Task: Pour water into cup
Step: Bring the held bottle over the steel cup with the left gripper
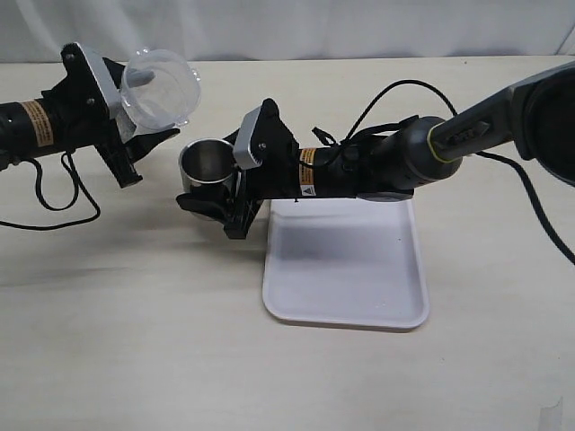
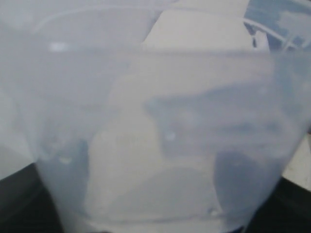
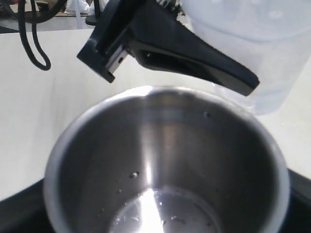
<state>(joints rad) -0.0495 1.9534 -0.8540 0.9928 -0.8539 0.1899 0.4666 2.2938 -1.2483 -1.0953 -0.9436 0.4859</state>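
Observation:
The steel cup is upright just left of the tray, and my right gripper is shut on it. In the right wrist view the cup fills the frame; droplets cling to its inner wall and a thin film of clear water glints on its bottom. My left gripper is shut on the transparent plastic container, held tilted above and to the left of the cup, its mouth turned outward. The container fills the left wrist view and also shows in the right wrist view, behind a left finger.
A white tray lies on the beige table, under my right arm. Black cables run behind both arms. A pale curtain or wall backs the table's far edge.

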